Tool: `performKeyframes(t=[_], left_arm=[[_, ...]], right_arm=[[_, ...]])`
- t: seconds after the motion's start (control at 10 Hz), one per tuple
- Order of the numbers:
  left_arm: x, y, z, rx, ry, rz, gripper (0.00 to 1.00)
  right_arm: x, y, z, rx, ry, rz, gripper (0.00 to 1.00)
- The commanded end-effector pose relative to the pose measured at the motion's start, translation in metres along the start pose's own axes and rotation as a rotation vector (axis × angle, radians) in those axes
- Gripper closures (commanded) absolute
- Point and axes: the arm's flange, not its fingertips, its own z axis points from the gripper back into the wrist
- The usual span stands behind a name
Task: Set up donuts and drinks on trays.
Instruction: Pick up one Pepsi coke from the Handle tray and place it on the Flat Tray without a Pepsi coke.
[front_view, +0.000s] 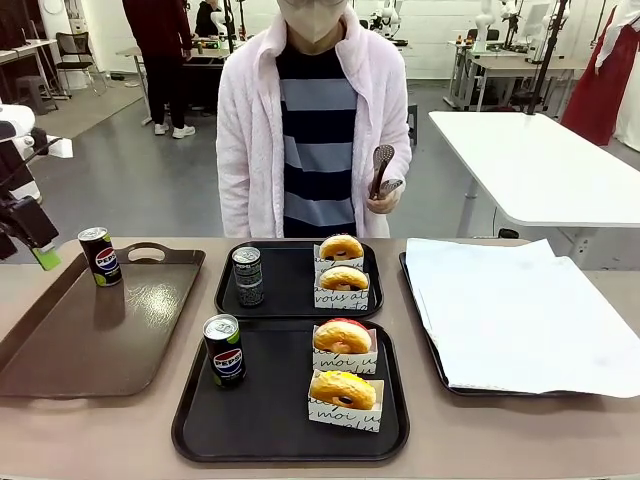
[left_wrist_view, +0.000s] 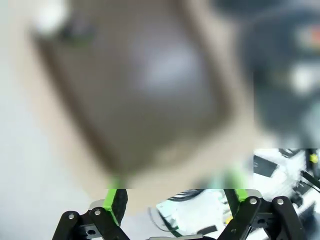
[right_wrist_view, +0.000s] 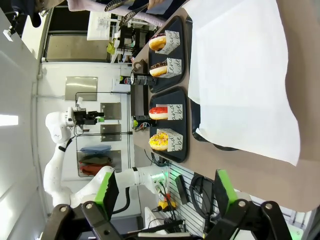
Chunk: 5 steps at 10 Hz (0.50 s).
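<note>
Two black trays sit mid-worktop, one behind the other. The near tray (front_view: 200, 430) carries a Pepsi can (front_view: 224, 350) at its far left corner and two donuts along its right edge: a red-topped donut (front_view: 342, 337) behind and a yellow donut (front_view: 342, 389) in front, each in a white paper holder. The far tray (front_view: 290, 285) holds a dark grey can (front_view: 247, 276) at its left edge and two more glazed donuts (front_view: 343, 263) by its right edge.

A second Pepsi can (front_view: 100, 256) stands at the far end of the brown tray (front_view: 90, 340) at the worktop's left. A paper-lined tray (front_view: 520, 310) lies to the right. The person's hand (front_view: 383, 196) holds tongs (front_view: 381, 166) beyond the far edge.

The left hand (left_wrist_view: 175, 200) hangs released and empty over what looks like the brown tray, though that view is badly blurred. The right hand (right_wrist_view: 162, 187) is likewise released, grasping nothing, off the worktop's right end.
</note>
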Motion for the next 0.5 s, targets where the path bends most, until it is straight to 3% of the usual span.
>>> performKeyframes(t=[0.0, 0.2, 0.4], left_arm=[[0.004, 0.070, -0.004, -0.446, 0.034, 0.039, 0.00], [-0.006, 0.128, -0.009, -0.664, -0.037, 0.110, 0.00], [-0.048, 0.186, -0.006, -0.805, -0.210, 0.206, 0.00]], right_arm=[[0.001, 0.000, 0.000, 0.017, -0.007, 0.015, 0.00], [0.001, 0.000, 0.000, 0.017, -0.007, 0.015, 0.00], [0.001, 0.000, 0.000, 0.017, -0.007, 0.015, 0.00]])
